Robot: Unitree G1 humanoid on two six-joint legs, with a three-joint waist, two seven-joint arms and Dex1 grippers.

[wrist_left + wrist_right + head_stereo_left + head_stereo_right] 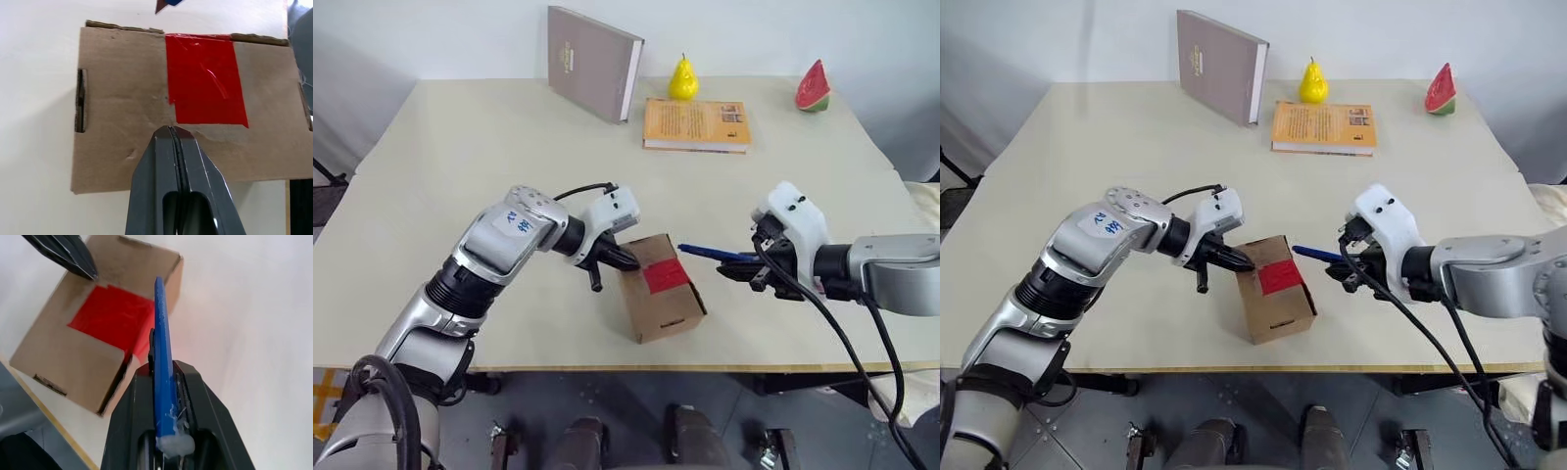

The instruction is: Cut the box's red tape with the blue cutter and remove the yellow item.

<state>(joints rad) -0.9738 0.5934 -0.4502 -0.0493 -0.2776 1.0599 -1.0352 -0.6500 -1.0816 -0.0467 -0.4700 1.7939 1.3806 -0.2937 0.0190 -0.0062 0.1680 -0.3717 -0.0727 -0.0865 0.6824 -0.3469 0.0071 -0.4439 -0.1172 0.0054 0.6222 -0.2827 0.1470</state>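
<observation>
Cardboard sits between my two claws: the box [661, 287] stands near the table's [460, 147] front edge, red tape [666, 276] on its top face. My left claw [625, 259] is shut on nothing, tips pressed together at the box's upper left edge, just beside the tape. My right claw [744, 266] clamps the blue cutter [715, 254] (tip aimed at the box, short of it, above the table).

The box [661, 287] is shut under the red tape [667, 277], so its contents are hidden. The blue cutter [163, 367] is partly buried between the right gripper [168, 396] fingers; its blade tip is probably too small to tell.
</observation>
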